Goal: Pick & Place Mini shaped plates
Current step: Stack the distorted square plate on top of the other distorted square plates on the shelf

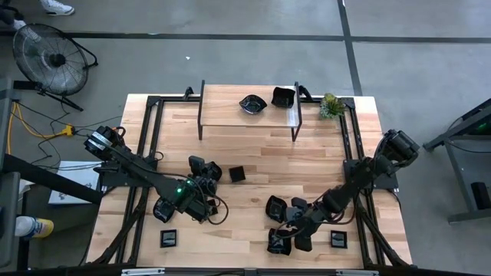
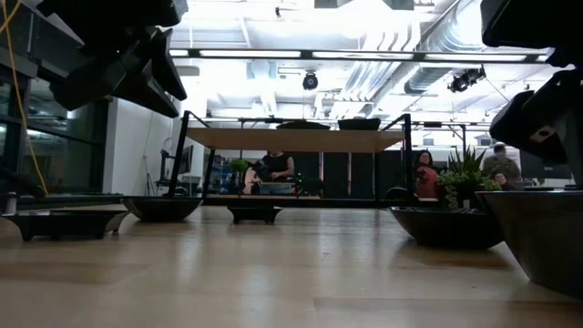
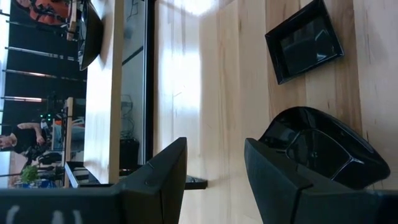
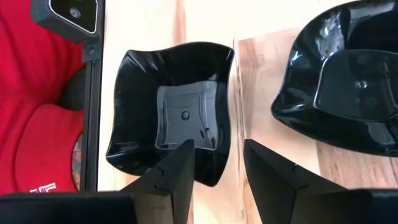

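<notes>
Right gripper (image 4: 214, 165) was seen parted, empty, over the wavy-edged plate (image 4: 171, 112); rim should be straddled squarely before closing. Left gripper (image 3: 214, 168) likewise parted, empty.

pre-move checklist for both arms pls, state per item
1. Right gripper open: ok, its fingers stand apart over the wavy-edged plate.
2. One right finger inside that plate's rim, the other outside: cannot tell, the wrist view suggests it straddles the rim.
3. Neighbouring plate apart from the target: ok, bare wood between them.
4. Left gripper open and empty: ok, nothing between its fingers.
5. Left gripper lined up on the rounded plate: not ok, the plate lies off to one side of the gap.
6. Raised shelf has free room: ok, two plates there, the rest bare.
</notes>
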`<state>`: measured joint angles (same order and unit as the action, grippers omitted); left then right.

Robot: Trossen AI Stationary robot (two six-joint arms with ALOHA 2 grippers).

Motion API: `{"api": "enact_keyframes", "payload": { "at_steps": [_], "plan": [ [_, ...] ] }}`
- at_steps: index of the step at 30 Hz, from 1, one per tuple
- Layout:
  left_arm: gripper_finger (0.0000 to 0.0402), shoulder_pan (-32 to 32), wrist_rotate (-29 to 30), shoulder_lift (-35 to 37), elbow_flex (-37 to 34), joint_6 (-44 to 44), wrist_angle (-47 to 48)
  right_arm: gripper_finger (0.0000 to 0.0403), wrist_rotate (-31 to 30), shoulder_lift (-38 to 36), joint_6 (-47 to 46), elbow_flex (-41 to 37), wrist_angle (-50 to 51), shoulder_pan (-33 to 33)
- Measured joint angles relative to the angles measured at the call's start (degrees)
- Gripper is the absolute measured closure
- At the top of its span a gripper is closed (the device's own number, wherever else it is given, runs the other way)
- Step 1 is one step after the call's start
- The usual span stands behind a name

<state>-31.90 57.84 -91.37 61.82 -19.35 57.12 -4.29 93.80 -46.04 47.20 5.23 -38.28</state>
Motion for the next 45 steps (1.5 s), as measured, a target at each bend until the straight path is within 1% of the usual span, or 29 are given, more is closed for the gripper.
{"api": "enact_keyframes", "payload": {
  "at_steps": [10,18,21,26,35,40,45],
  "plan": [
    [0.0245,0.0,-0.1,0.0,0.0,0.0,0.0,0.0269,-0.7,3.1,-0.4,0.0,-0.3,-0.4],
    [0.0245,0.0,-0.2,0.0,0.0,0.0,0.0,0.0275,-1.3,2.5,-0.4,0.0,-0.5,-0.4],
    [0.0245,0.0,-0.2,0.0,0.0,0.0,0.0,0.0291,-0.7,2.5,-0.2,0.0,-0.4,-0.4],
    [0.0245,0.0,-0.2,0.0,0.0,0.0,0.0,0.0332,0.9,2.5,0.0,0.0,-0.4,-0.4],
    [0.0245,0.0,-0.2,0.0,0.0,0.0,0.0,0.0397,1.0,2.4,0.0,0.0,-0.4,-0.4],
    [0.0245,0.0,-0.2,0.0,0.0,0.0,0.0,0.0398,0.9,2.0,0.0,0.0,-0.4,-0.4],
    [0.0245,0.0,-0.2,0.0,0.0,-0.4,-0.2,0.04,-0.4,-0.7,1.2,0.0,0.1,-0.4]
  ]
}}
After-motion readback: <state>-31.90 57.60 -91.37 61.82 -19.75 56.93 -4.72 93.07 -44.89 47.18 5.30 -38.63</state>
